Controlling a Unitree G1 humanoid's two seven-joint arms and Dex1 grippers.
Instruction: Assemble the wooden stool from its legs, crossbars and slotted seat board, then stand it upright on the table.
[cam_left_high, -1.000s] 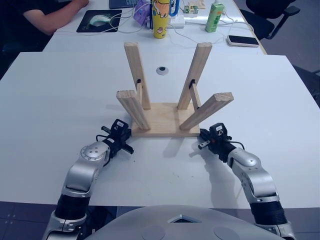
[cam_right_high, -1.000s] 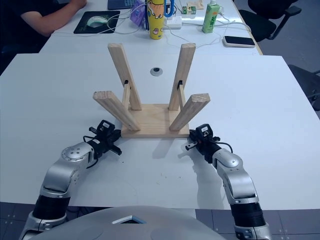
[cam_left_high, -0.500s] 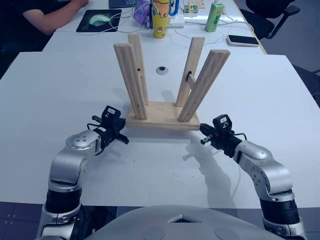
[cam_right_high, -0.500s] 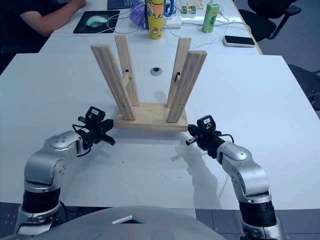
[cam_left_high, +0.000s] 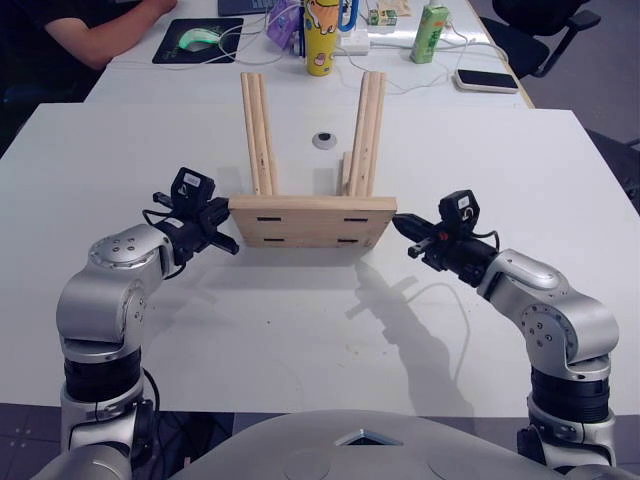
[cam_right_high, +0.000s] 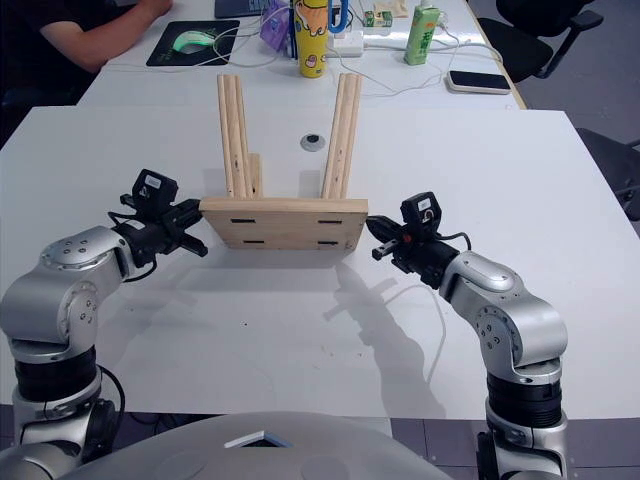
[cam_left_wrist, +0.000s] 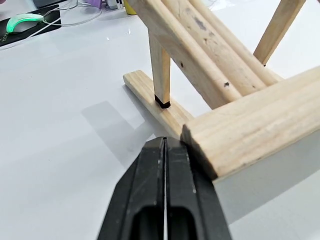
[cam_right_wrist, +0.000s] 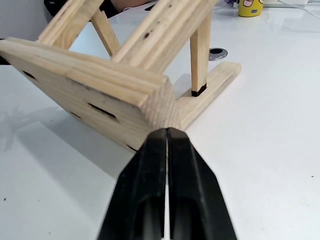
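Note:
The assembled wooden stool lies tipped on its side. Its slotted seat board (cam_left_high: 310, 220) stands on edge facing me, and the legs (cam_left_high: 258, 135) point away across the white table (cam_left_high: 300, 340). My left gripper (cam_left_high: 228, 238) is shut, its tip against the board's left end (cam_left_wrist: 235, 145). At the board's right end (cam_right_wrist: 160, 107) my right gripper (cam_left_high: 401, 222) is also shut, its tip touching the wood. In the wrist views the lower legs (cam_left_wrist: 150, 92) rest on the table, joined by short crossbars (cam_right_wrist: 200, 55). Both grippers hold nothing between their fingers (cam_left_wrist: 150, 170).
A second table behind carries a yellow cup (cam_left_high: 322, 40), a green carton (cam_left_high: 428, 32), a phone (cam_left_high: 485, 80) and a mouse on a dark pad (cam_left_high: 198, 42). A round cable grommet (cam_left_high: 323, 140) sits in the table between the stool's legs.
The stool has tipped from seat-down, legs-up onto its side, its legs swinging away from me. Both grippers rose and stayed at the board's ends.

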